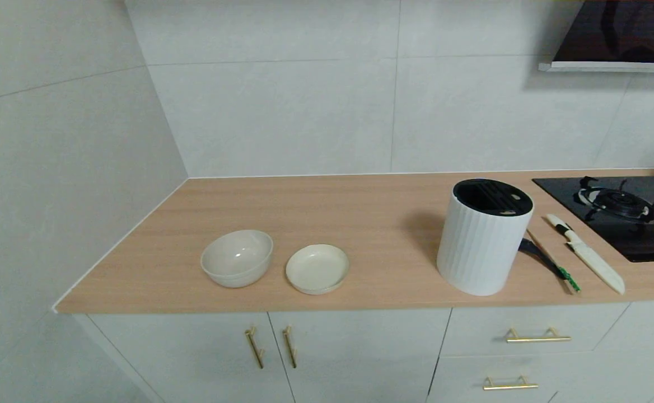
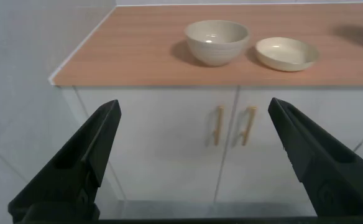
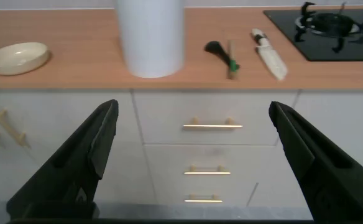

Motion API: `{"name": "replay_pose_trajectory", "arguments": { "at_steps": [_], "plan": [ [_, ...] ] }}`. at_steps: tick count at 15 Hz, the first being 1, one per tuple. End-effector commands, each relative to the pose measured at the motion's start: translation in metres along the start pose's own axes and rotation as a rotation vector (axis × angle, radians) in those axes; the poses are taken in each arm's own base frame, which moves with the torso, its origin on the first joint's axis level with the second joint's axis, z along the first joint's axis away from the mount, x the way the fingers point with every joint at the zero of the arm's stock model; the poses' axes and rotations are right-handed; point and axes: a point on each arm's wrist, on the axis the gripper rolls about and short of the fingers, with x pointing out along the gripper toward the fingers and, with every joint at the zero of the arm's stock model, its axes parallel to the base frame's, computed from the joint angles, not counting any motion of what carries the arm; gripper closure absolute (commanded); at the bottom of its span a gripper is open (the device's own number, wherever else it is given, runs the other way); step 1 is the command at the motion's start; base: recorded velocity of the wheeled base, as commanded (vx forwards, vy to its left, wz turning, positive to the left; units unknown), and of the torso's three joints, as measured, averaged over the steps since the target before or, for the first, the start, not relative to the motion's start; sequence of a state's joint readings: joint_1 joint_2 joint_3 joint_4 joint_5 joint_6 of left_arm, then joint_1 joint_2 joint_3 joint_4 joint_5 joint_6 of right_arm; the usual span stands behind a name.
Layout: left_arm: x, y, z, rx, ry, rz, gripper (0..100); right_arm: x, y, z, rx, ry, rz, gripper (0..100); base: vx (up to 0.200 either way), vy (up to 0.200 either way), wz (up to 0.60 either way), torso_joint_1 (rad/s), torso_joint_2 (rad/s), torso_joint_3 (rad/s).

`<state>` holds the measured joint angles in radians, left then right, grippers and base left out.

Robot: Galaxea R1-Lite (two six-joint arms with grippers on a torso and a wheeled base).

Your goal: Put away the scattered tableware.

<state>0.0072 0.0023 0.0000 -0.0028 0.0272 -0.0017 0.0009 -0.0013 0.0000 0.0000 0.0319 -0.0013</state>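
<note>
Left gripper (image 2: 192, 106) hangs low in front of the white cabinet doors (image 2: 169, 143) under the counter's edge, its black fingers spread wide and holding nothing. Right gripper (image 3: 192, 106) sits equally low before the white drawers (image 3: 163, 118) with brass handles, its fingers also wide apart and empty.

Towards the left end of the light wooden counter (image 1: 304, 212), a deep cream ceramic bowl (image 1: 237, 257) stands upright. A shallow cream dish (image 1: 317, 268) sits just beside it on the right, the two not touching. Well to the right stands a white ribbed cylindrical holder (image 1: 481, 246) with a black slotted top. Close against its right side lies a black spoon-like utensil (image 1: 551, 263) with a green end, and next to that a white-bladed knife (image 1: 584, 253), both flat on the counter. Beyond the knife, a black gas hob (image 1: 618, 212) is set into the counter.
</note>
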Motion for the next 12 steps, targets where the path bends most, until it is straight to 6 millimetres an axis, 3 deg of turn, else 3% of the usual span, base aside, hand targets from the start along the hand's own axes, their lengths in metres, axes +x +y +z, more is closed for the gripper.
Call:
{"name": "replay_pose_trajectory", "arguments": {
  "at_steps": [1,12],
  "plan": [
    [0.0001,0.0000,0.0000,0.000,0.000,0.002,0,0.0001,0.0000,0.0000,0.000,0.001,-0.001,0,0.000,0.200,0.00,0.002,0.00,-0.002],
    [0.0001,0.0000,0.0000,0.003,0.000,0.001,0,0.0001,0.0000,0.0000,0.000,0.001,-0.001,0,0.000,0.200,0.00,0.001,0.00,0.001]
  ]
}}
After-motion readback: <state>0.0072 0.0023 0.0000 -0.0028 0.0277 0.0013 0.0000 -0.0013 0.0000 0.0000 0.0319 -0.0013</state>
